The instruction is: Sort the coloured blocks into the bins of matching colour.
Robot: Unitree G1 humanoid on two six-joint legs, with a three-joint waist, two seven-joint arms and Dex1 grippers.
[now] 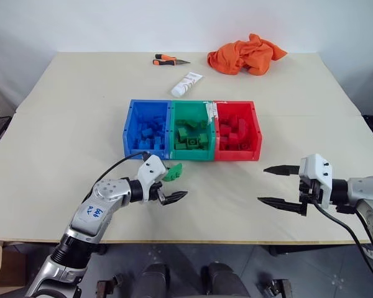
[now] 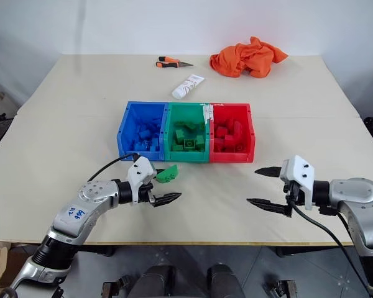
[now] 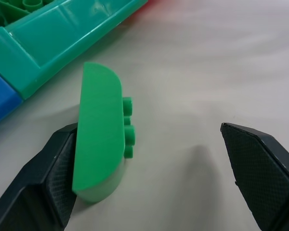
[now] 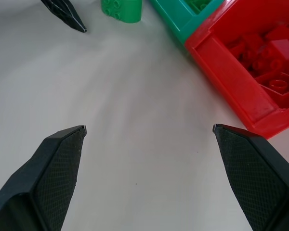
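Green plastic, hard and glossy: a single studded green block [image 3: 99,134] stands on its edge on the pale table [image 1: 68,124], just in front of the green bin [image 1: 191,135], the middle one of three joined bins with a blue bin [image 1: 147,129] on one side and a red bin [image 1: 237,130] on the other. All three already hold bricks of their own colour.

The left gripper [image 3: 149,168] has its jaws spread wide around the block. One finger pad [image 3: 48,173] sits against or very close to the block's smooth flat back; the other stands well clear on the studded side, so nothing is yet gripped. The right gripper [image 1: 280,185] hangs spread wide and empty over bare table in front of the red bin.

The block looks light, rigid and unlikely to break, but its flat face is slick, both ends are rounded, and it seems prone to tip. The surest hold appears to be across its thickness, flat back against one pad and studs against the other, taken near the middle rather than on a curved end, where it could squirt out.
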